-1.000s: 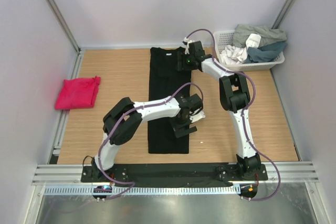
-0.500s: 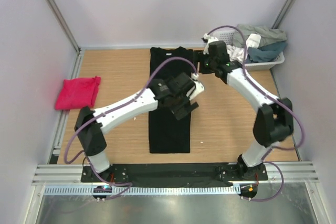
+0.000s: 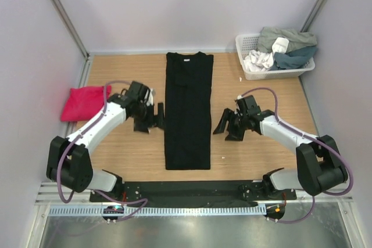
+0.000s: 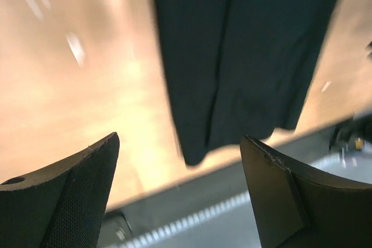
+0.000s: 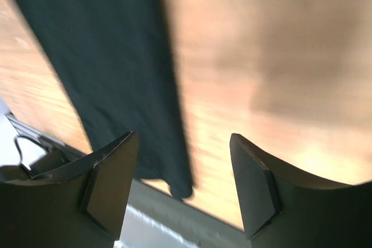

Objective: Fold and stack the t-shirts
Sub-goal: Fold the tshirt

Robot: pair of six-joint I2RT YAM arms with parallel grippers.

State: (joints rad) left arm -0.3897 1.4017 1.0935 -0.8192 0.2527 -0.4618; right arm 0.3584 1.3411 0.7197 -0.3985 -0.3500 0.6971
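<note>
– Wooden table, pale walls on three sides. Where does the black shirt lie?

– Flat down the middle of the table, folded into a long narrow strip. The collar is at the far end and the hem at the near end. A small white tag shows at the collar.

– And the pink shirt?

– At the table's left edge, loosely folded and well apart from the black shirt. Nothing is stacked on either one.

– What about the left gripper?

– Low over the wood, just beside the strip's left edge and about halfway along it. It does not touch the cloth. Its fingers are spread wide and hold nothing. In the wrist view the near end of the strip shows beyond them, blurred.

– The right gripper?

– On the other side of the strip, at about the same level and near the cloth, with bare wood between. Its fingers are parted too, and nothing is between them. Its wrist view is also blurred, with the black shirt on the left and wood on the right.

– Anything else on the table?

– A white basket in the far right corner holds a heap of clothes in grey-green, white and teal. A tiny white speck lies on the wood near the strip's near right corner.
</note>
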